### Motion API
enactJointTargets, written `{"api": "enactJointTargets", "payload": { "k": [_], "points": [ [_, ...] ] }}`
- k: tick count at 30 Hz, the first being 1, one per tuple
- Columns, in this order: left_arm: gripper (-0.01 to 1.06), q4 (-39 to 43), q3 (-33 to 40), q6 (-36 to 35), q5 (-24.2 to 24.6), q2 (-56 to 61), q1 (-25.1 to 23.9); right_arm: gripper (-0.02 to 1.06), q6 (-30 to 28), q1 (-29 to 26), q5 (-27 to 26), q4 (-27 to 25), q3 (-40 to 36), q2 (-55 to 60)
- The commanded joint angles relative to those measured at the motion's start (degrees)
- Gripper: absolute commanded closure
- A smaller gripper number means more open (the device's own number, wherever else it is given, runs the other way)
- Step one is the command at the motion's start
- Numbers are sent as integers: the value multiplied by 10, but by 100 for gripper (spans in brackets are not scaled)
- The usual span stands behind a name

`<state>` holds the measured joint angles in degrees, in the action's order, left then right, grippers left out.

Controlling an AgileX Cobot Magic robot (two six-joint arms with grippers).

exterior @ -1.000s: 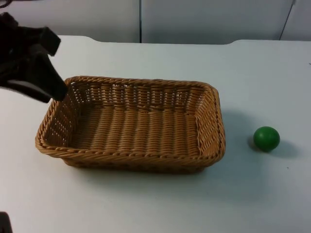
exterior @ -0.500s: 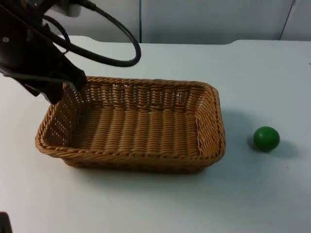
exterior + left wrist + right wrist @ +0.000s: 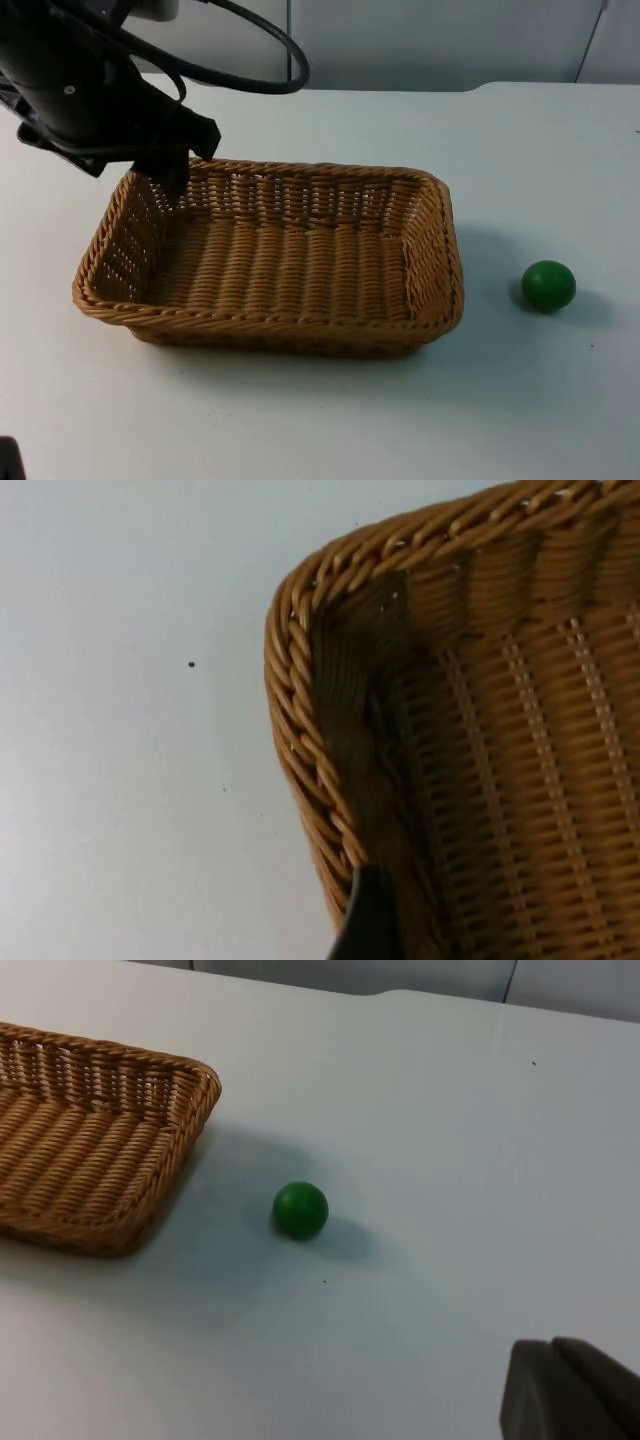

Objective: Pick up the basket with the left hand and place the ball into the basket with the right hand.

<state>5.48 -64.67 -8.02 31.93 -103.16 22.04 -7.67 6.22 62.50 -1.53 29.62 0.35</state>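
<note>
Top view: left gripper (image 3: 178, 180) hovering over basket (image 3: 270, 255) far-left corner, fingers' state unclear. Wicker looking light, stiff; rim being best hold. Right gripper (image 3: 565, 1390) waiting, ball (image 3: 548, 285) resting on bench (image 3: 320, 420).

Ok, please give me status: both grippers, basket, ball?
Left gripper at basket far-left corner rim, no lift. Right gripper waiting, off from ball. Ball on table, right of basket, nothing between.

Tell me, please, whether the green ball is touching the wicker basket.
Apart. In the top view, bare white table separates the green ball from the wicker basket; the right wrist view shows the same gap.
</note>
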Motion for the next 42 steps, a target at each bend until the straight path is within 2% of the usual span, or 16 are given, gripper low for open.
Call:
{"api": "enactJointTargets", "payload": {
  "k": [1,5,10,24,25,28,29,31,32,39,42],
  "points": [
    [39,1,-8,-11,-4,-17,-13,105,-3,-5,-6,0,-4,-4],
    [39,-3,-14,-10,-10,-42,-31,105,-3,-5,-6,0,-4,-4],
    [39,-4,-14,-10,-29,-61,-31,105,-3,-5,-6,0,-4,-4],
    [39,-3,-14,-22,-45,-133,-31,105,-3,-5,-6,0,-4,-4],
    [42,-3,-14,-31,-48,-136,-31,105,-3,-5,-6,0,-4,-4],
    [75,-3,-14,-47,-67,-143,-31,105,-3,-5,-6,0,-4,-4],
    [75,-3,-14,-47,-67,-143,-31,105,-3,-5,-6,0,-4,-4],
    [102,-5,-14,-47,-77,-143,-31,105,-3,-5,-6,0,-4,-4],
    [105,-8,-14,-46,-80,-143,-31,105,-3,-5,-6,0,-4,-4],
    [105,-38,-14,-48,-79,-140,-31,105,-3,-5,-6,0,-4,-4],
    [105,-39,-14,-61,-63,-131,-31,105,-3,-5,-6,0,-4,-4]
  ]
}}
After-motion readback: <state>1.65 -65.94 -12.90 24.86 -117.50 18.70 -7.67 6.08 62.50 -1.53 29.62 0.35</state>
